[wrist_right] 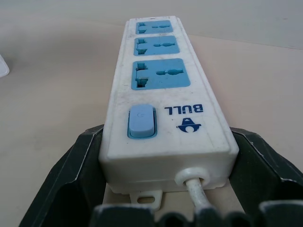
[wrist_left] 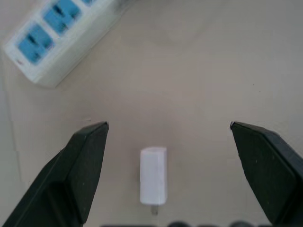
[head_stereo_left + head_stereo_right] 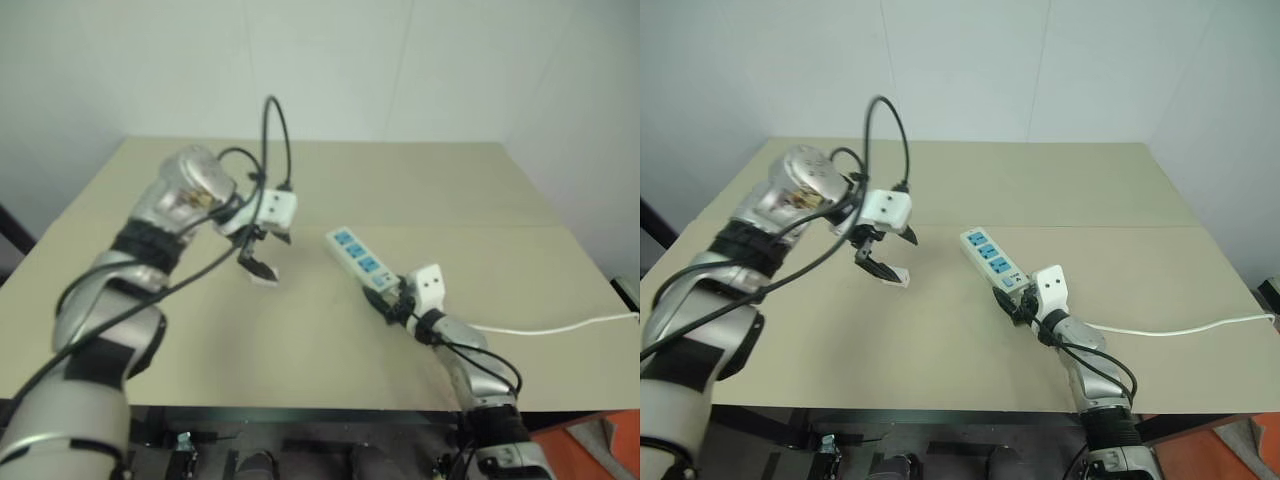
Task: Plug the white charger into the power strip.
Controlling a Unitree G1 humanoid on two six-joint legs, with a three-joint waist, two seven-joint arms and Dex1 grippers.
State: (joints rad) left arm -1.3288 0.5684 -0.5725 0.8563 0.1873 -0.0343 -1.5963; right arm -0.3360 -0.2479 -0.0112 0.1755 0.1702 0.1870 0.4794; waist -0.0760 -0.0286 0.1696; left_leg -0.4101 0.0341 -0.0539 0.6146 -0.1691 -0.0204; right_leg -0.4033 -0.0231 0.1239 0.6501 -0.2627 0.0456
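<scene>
White charger lying flat (prongs toward wrist), between wide left hand, right hand gripping power strip.

The long white plastic power strip looked smooth and faintly glossy, its pale casing lightly scuffed, with matt blue socket faces and a smooth blue switch. The small white rounded plastic charger had an even satin finish. Beneath them, the beige table top appeared matt and smooth. The black gripper fingers looked like dull, matt plastic.
</scene>
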